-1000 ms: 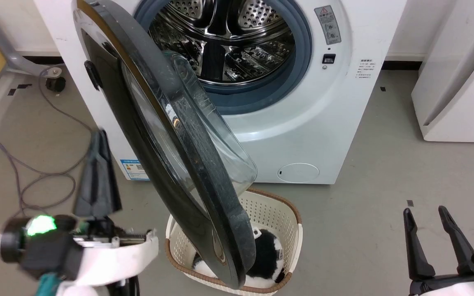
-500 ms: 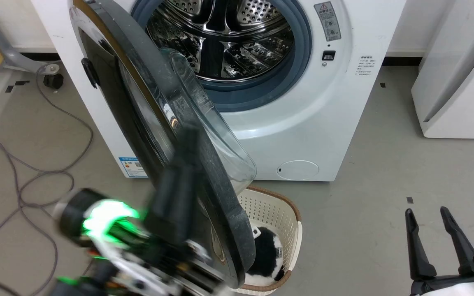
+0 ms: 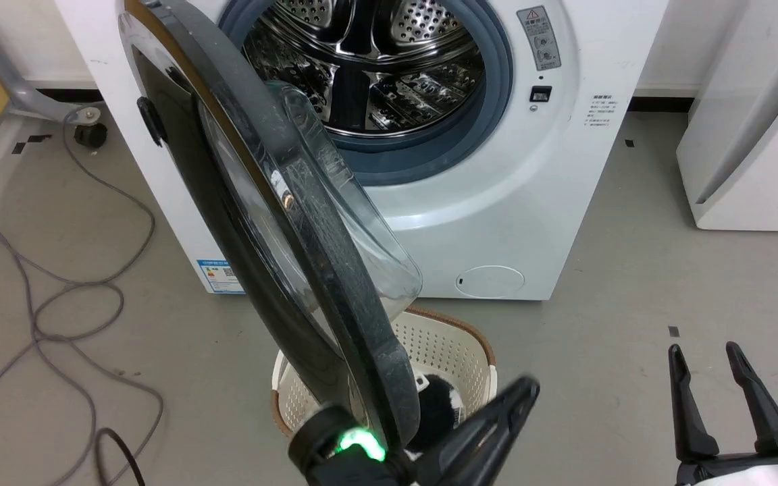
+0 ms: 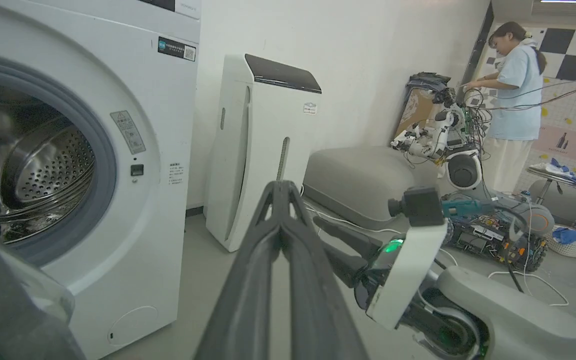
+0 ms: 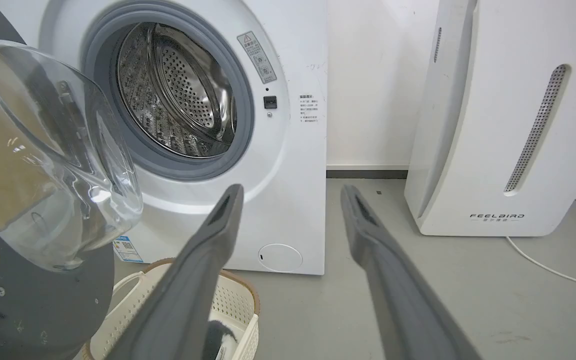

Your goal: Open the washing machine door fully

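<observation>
The door [image 3: 325, 270] stands about half open, hinged at the left of the machine [image 3: 510, 223]. From the head camera it is seen nearly edge-on: its long line runs from the hinge at the far left down to a free edge near the robot, at the middle. The glass bowl faces right toward the drum [image 3: 362, 67], and the glossy outer face looks left. The left gripper [image 3: 521, 401] is pressed shut on nothing and sits just right of that free edge, on the bowl side. Its fingers slant to the far right, away from the door, with the wrist low beside the rim. Whether the wrist touches the rim cannot be told. So the door lies to the gripper's left, and a full opening most likely means sweeping it leftward and away, pushing from this inner side. The left arm is clearly the nearer one. The right gripper [image 3: 703, 351] hangs well apart at the near right, spread wide and empty. The left side offers room, being bare floor crossed by a loose cable [image 3: 78, 297] that lies flat. A basket [image 3: 443, 341] sits directly below the free edge, and the door appears to pass above it, though a low arm could catch its rim. A white appliance [image 3: 754, 135] stands at the far right, out of the swing.
</observation>
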Available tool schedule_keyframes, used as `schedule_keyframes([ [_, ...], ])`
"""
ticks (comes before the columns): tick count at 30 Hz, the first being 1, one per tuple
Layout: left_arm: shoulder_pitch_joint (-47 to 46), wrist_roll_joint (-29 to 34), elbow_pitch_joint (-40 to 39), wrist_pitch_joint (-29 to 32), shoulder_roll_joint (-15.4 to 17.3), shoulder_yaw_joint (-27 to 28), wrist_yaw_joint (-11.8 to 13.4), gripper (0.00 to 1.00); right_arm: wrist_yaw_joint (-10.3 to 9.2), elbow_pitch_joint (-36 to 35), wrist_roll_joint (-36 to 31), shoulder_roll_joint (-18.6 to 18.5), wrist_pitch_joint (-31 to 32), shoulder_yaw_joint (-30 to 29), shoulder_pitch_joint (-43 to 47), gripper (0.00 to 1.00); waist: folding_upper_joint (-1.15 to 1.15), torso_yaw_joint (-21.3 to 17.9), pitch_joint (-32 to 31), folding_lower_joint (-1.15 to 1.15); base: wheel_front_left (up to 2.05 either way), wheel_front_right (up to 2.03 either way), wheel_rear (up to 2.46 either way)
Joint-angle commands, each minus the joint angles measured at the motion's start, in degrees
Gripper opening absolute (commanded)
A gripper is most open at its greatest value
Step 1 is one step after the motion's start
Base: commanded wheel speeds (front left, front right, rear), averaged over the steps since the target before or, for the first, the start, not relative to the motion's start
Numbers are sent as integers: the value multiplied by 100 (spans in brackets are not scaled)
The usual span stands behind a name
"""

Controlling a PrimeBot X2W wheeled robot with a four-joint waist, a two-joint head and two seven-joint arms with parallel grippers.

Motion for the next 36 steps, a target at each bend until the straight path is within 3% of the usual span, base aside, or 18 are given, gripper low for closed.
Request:
schedule_keyframes([
  [1, 75, -40, 26, 61, 33, -10, 31, 0, 3, 11, 31, 6, 1, -6, 76, 100, 0, 0, -1, 0, 0, 0, 0],
  [8, 87, 50, 675, 603, 131, -177, 135, 0, 3, 17, 16, 6, 36, 0, 83, 100, 0, 33, -40, 0, 0, 0, 0],
  [12, -205, 188, 1235, 465, -28, -215, 192, 0, 3, 19, 22, 6, 47, 40, 73, 100, 0, 23, -43, 0, 0, 0, 0],
  [23, -936, 195, 2563, 23, -274, 64, 722, 0, 3, 93, 93, 6, 19, 84, 80, 100, 0, -9, 30, 0, 0, 0, 0],
  [36, -929, 146, 2806, 36, -259, 163, 1074, 0, 3, 173, 138, 6, -26, 93, 18, 100, 0, 47, 118, 0, 0, 0, 0],
])
